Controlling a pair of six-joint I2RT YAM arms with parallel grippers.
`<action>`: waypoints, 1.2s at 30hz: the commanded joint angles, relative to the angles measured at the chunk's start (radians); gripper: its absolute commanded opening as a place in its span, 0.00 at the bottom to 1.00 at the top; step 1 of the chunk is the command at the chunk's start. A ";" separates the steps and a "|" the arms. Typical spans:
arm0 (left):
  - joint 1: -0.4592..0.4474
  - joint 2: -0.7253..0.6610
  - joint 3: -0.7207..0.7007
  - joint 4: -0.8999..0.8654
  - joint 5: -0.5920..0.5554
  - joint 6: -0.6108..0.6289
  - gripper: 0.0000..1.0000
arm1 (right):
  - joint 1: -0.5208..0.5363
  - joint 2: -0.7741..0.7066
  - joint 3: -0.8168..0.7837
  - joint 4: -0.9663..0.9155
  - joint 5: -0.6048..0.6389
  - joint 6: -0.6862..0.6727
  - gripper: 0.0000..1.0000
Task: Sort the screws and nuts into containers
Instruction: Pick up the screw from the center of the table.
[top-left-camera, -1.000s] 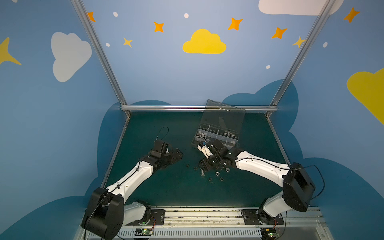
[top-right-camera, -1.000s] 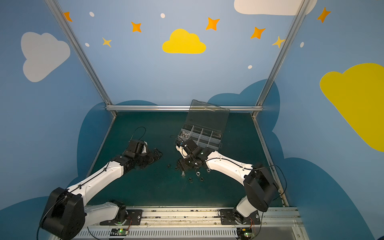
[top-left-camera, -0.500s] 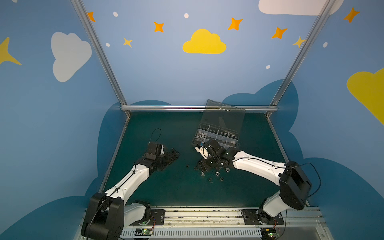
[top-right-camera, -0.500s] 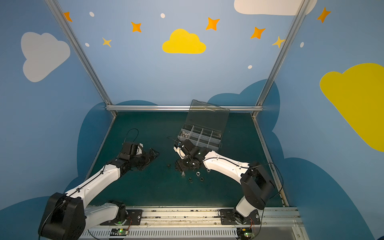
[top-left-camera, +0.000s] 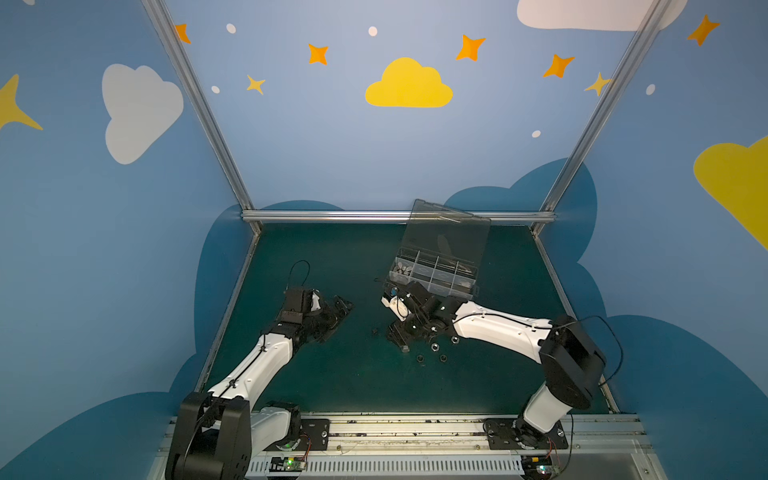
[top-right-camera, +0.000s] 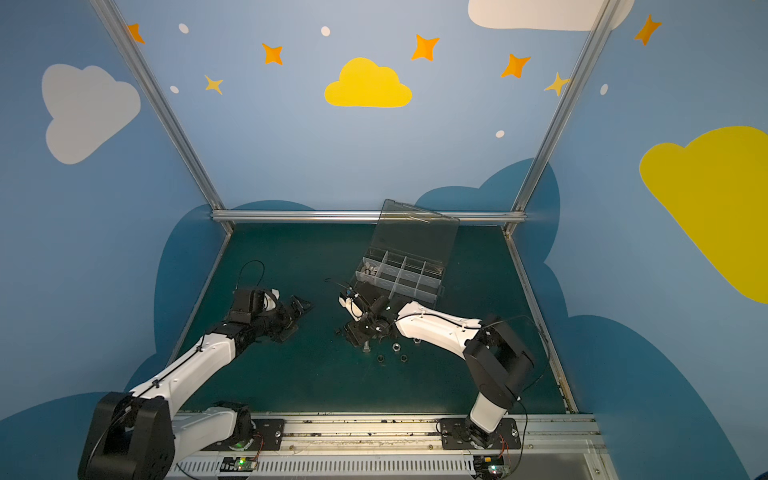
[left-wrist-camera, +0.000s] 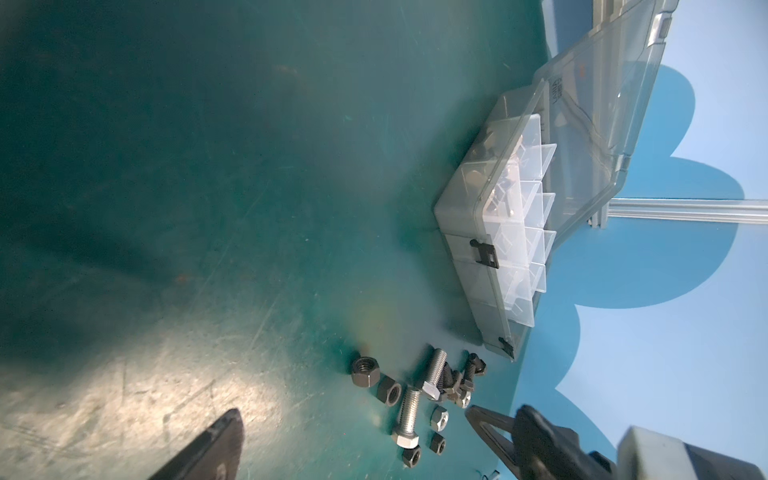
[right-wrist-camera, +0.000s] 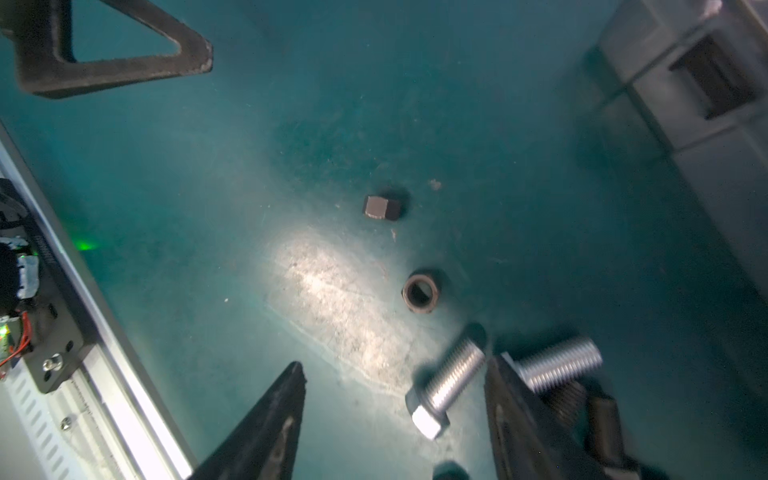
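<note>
Scuffed teal tabletop, cloud-painted blue walls

we see a scuffed dark green table. toward its back sits the clear organizer box, lid up. just before the box lie silver bolts, black nuts and short black screws, clustered loosely.

The scuffed worktop is showing dark teal; threaded hex-head metal bolts are gleaming silver, hexagonal metal nuts are looking black, and the gridded plastic organizer box is appearing clear grey.
</note>
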 joint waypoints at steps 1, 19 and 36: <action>0.017 -0.015 -0.011 0.024 0.034 -0.009 1.00 | 0.022 0.053 0.068 0.016 -0.016 -0.031 0.66; 0.122 -0.092 -0.084 0.021 0.073 -0.024 1.00 | 0.082 0.261 0.254 -0.066 0.010 -0.038 0.66; 0.137 -0.092 -0.093 0.000 0.081 -0.005 1.00 | 0.081 0.347 0.309 -0.073 0.051 0.002 0.63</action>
